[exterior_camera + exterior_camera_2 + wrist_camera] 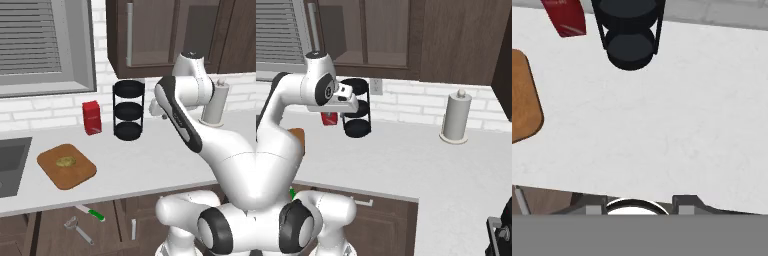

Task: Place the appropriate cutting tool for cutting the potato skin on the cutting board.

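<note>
Since the peeler (78, 230) lies not on the bench (150, 160) but below its front edge, in the open drawer, the reach is the hardest part of what is left. At the far left the sink (10, 162) drops away just beside the cutting board (75, 176), so a release that lands too far that way could send the tool over the board's edge and into the basin. The potato (65, 161) sits near the middle of the board, and a careless set-down could knock it or leave the tool propped on it instead of flat on the wood. Below and a little to the right, the green-handled knife (91, 213) lies near the peeler, close enough that a descent aimed loosely could close on the wrong handle, or nudge both apart. The peeler looks slim and flat against the drawer's bottom, so I judge the fingers could scrape over it without catching it. Farther right, the red box (91, 117) and the black tiered rack (129, 110) stand at the back of the bench, and the pincer (640, 205) hangs above bare bench in front of the rack, its fingertips spread wide with nothing between them. A wide swing down from there could catch the bench edge with the elbow or wrist. The paper towel holder (216, 105) at the far right is well apart and unlikely to matter.
</note>
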Motion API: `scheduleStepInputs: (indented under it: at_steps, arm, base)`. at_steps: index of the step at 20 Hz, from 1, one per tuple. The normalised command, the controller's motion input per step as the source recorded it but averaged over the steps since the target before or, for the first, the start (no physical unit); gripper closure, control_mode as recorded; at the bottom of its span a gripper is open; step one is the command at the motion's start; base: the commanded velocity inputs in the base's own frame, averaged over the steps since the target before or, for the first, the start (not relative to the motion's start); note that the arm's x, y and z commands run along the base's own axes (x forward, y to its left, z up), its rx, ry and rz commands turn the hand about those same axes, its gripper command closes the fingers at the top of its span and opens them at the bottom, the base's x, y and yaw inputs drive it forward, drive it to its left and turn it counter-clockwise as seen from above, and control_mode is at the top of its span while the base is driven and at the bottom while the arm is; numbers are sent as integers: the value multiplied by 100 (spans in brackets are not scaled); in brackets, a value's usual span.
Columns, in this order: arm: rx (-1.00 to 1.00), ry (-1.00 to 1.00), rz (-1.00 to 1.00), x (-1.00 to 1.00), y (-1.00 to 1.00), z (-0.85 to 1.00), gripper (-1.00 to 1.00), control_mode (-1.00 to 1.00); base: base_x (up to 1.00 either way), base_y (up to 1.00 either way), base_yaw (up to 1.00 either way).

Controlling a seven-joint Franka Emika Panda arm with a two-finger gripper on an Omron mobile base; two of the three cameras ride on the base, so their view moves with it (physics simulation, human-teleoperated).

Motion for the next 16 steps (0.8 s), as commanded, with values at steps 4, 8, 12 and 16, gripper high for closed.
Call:
scheduleStepInputs:
  at_steps: [4, 8, 12, 16]
  arm:
    - [1, 0, 0, -29, 4, -7, -100, -100]
    - [0, -9, 0, -99, 96, -67, -100, -100]
    - [0, -4, 0, -83, 100, -85, -100, -100]
    - [0, 5, -15, -12, 100, -100, -100, -100]
  base:
    - [0, 0, 0]
    - [0, 0, 0]
    - [0, 0, 0]
    - [0, 0, 0]
